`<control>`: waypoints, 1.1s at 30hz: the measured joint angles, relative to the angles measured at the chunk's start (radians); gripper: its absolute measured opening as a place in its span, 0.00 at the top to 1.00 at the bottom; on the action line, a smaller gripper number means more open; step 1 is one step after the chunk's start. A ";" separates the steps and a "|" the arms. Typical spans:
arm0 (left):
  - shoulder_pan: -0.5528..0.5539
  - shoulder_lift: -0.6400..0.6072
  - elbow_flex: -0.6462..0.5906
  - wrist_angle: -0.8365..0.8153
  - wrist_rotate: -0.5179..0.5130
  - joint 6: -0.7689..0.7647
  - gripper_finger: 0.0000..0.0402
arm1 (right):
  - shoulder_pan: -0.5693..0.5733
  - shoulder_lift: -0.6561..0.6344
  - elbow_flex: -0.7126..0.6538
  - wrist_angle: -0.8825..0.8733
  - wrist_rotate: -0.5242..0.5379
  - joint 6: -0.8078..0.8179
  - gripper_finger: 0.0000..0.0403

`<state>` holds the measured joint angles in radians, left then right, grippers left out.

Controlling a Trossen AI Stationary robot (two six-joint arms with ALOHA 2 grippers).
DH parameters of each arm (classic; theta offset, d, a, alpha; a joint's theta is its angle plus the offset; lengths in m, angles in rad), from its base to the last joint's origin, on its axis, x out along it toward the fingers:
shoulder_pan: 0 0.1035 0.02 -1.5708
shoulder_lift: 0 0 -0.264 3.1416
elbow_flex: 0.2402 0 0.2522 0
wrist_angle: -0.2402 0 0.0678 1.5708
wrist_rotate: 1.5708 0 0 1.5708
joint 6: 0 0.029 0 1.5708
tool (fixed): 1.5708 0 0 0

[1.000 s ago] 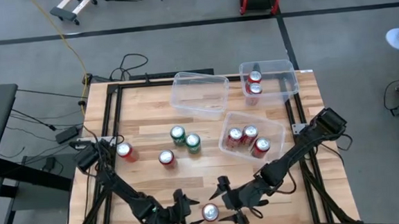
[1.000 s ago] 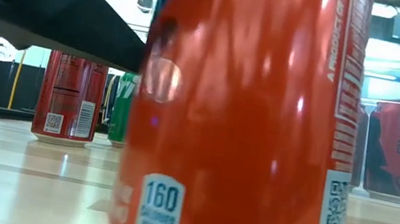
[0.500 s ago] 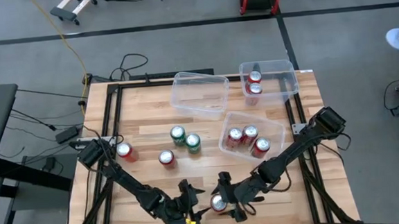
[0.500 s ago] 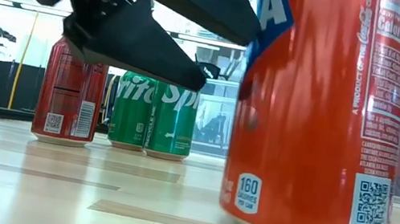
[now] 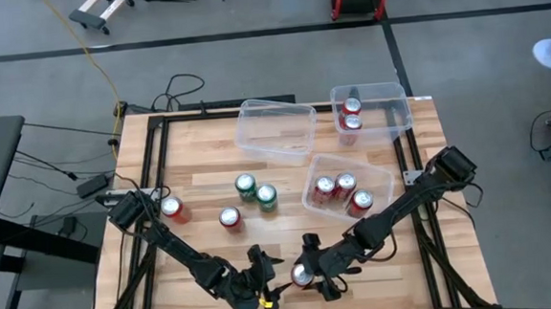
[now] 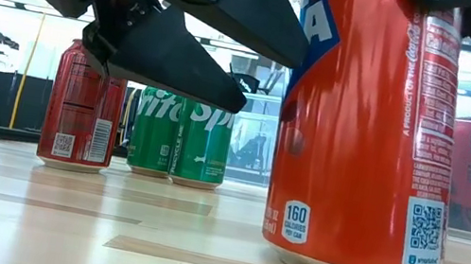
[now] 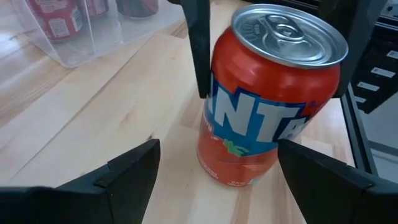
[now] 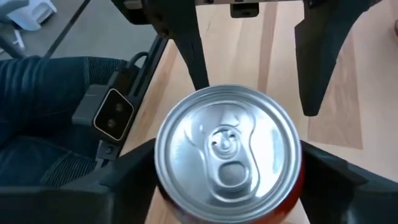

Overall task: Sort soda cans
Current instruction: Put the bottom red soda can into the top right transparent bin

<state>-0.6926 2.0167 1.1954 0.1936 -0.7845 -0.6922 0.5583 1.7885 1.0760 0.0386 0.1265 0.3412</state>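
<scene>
Cans are spread over the wooden table [image 5: 200,178], and the one being worked on is an orange can [image 5: 302,276] standing upright near the front edge, between the two arms. The right gripper [image 5: 309,267] sits around its top, a finger on either side of the rim; in the right wrist view the fingers [image 8: 112,186] flank the silver lid closely, but I cannot tell whether they are actually pressing the can. The left gripper [image 5: 261,282] hangs just beside the can, spread wide and holding nothing, its fingers [image 7: 134,174] pointing toward it.

Further back, two green cans [image 5: 256,191] stand touching each other near the table's middle. A red can [image 5: 230,219] stands just in front of them to the left, and another red can [image 5: 174,211] stands near the left edge.

Three clear bins sit on the right half. The nearest bin [image 5: 377,175] holds three red cans [image 5: 343,192]. The far right bin [image 5: 392,104] holds two red cans [image 5: 352,114]. The far middle bin [image 5: 276,130] has no cans in it.

A person's leg in jeans [image 8: 43,118] shows beyond the table's front edge.
</scene>
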 joint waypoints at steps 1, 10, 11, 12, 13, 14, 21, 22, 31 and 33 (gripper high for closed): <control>0.000 0.000 0.000 0.000 0.000 0.000 0.20 | -0.003 0.000 0.000 0.000 0.000 -0.002 0.20; -0.004 -0.013 0.000 -0.004 -0.017 0.035 0.20 | -0.017 -0.009 0.000 0.000 -0.014 -0.001 0.31; -0.007 -0.020 0.000 -0.003 -0.032 0.048 0.20 | -0.015 -0.015 0.000 -0.009 0.008 -0.001 0.31; -0.010 -0.028 0.000 -0.002 -0.044 0.059 0.20 | -0.013 -0.023 -0.002 -0.021 0.021 -0.002 0.31; -0.014 -0.037 0.000 -0.001 -0.059 0.072 0.20 | -0.009 -0.036 -0.003 -0.029 0.024 -0.006 0.31; -0.018 -0.047 0.000 -0.002 -0.073 0.087 0.20 | -0.005 -0.050 -0.003 -0.034 0.028 -0.006 0.31; -0.036 -0.143 0.000 -0.085 -0.123 0.125 0.20 | 0.012 -0.208 -0.002 -0.157 0.109 -0.009 0.31; -0.037 -0.156 0.000 -0.102 -0.134 0.125 0.20 | 0.014 -0.234 -0.002 -0.172 0.120 -0.009 0.31; -0.039 -0.269 0.000 -0.152 -0.140 0.265 0.20 | 0.020 -0.532 -0.001 -0.394 0.323 0.038 0.31; -0.030 -0.301 0.000 -0.193 -0.148 0.290 0.20 | 0.005 -0.612 0.000 -0.457 0.391 0.058 0.31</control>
<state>-0.7227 1.7160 1.1957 0.0008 -0.9320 -0.4018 0.5634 1.1766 1.0755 -0.4185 0.5172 0.3995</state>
